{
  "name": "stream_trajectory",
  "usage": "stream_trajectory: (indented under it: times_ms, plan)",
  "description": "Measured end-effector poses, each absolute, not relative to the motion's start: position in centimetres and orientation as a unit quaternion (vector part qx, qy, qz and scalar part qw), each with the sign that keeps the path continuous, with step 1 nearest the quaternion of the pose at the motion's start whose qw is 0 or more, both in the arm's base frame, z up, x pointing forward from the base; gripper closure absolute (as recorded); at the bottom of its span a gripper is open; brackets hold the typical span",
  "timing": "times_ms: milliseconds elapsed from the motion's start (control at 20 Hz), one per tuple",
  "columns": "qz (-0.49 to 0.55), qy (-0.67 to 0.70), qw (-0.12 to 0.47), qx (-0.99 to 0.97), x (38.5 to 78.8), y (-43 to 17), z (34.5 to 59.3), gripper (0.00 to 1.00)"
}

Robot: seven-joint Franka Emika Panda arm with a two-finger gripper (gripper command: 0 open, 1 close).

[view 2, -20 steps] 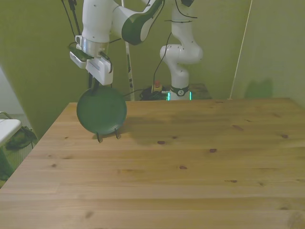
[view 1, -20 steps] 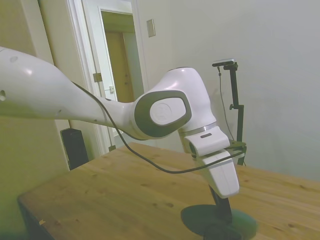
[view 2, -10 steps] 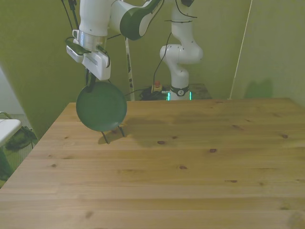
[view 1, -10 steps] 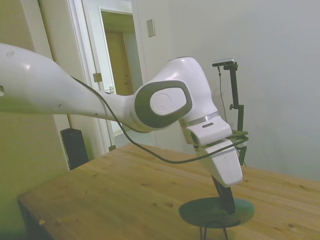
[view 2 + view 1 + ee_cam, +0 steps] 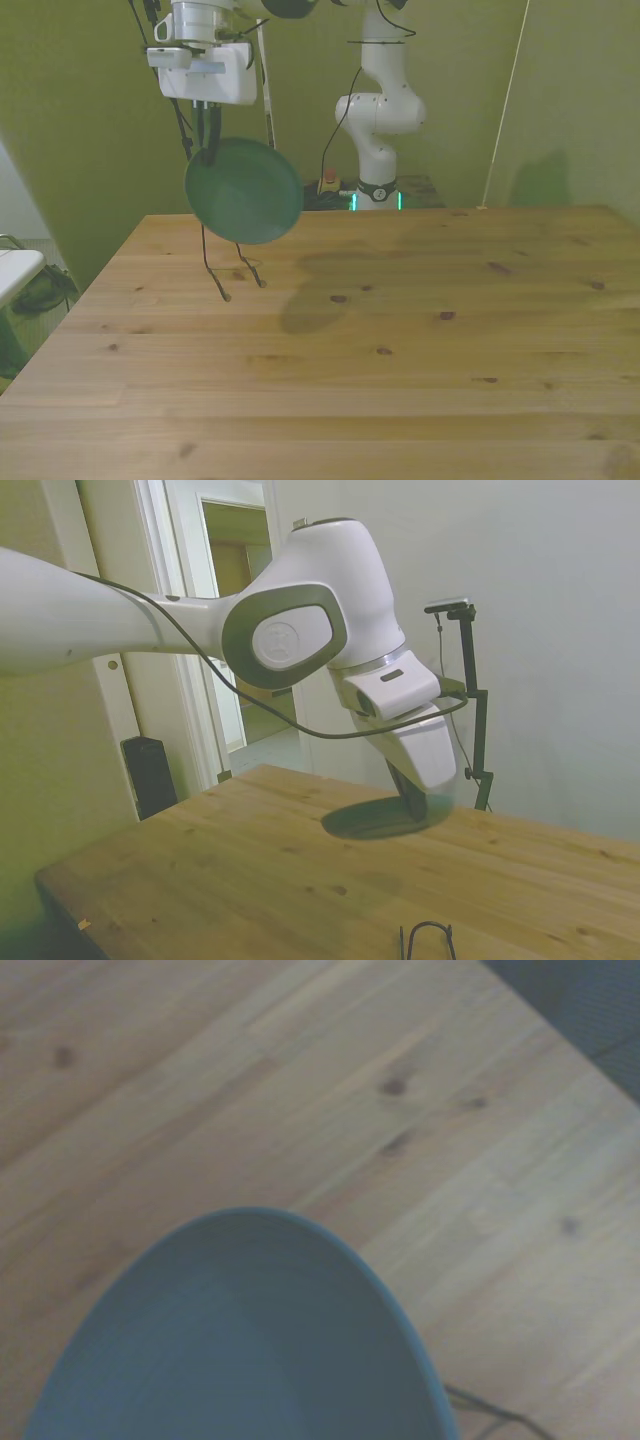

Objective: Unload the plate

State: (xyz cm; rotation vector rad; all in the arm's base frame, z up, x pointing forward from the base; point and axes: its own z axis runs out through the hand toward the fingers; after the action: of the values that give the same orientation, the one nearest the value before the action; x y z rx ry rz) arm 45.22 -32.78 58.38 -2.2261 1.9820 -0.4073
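The dark grey-green plate (image 5: 245,192) hangs in the air above the table, tilted, its face turned outward in the front view. From the side it looks nearly edge-on (image 5: 372,819). My gripper (image 5: 206,152) (image 5: 424,806) is shut on the plate's upper rim, on the front view's left side of it. In the wrist view the plate (image 5: 240,1340) fills the lower part, with wood grain beyond it. Nothing lies on the plate.
A small black wire rack (image 5: 232,272) (image 5: 427,940) stands on the wooden table (image 5: 400,350) just below the plate, and one of its wires (image 5: 492,1416) shows in the wrist view. The table's edge on the front view's left is close by.
The gripper has risen with the plate, lifting it out of the wire rack and a little toward the front view's right. The rack now stands bare below.
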Motion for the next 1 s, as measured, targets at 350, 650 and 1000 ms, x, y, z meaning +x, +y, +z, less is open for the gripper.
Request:
stream_trajectory:
  times_ms: [350, 650, 1000]
  plan:
    - [-0.082, 0.593, 0.197, -0.776, 49.8, -26.9, 52.6, 1.0]
    - [-0.075, 0.546, 0.21, -0.808, 53.9, -24.6, 44.6, 1.0]
    - [-0.114, 0.512, 0.187, -0.831, 55.7, -24.8, 36.4, 1.0]
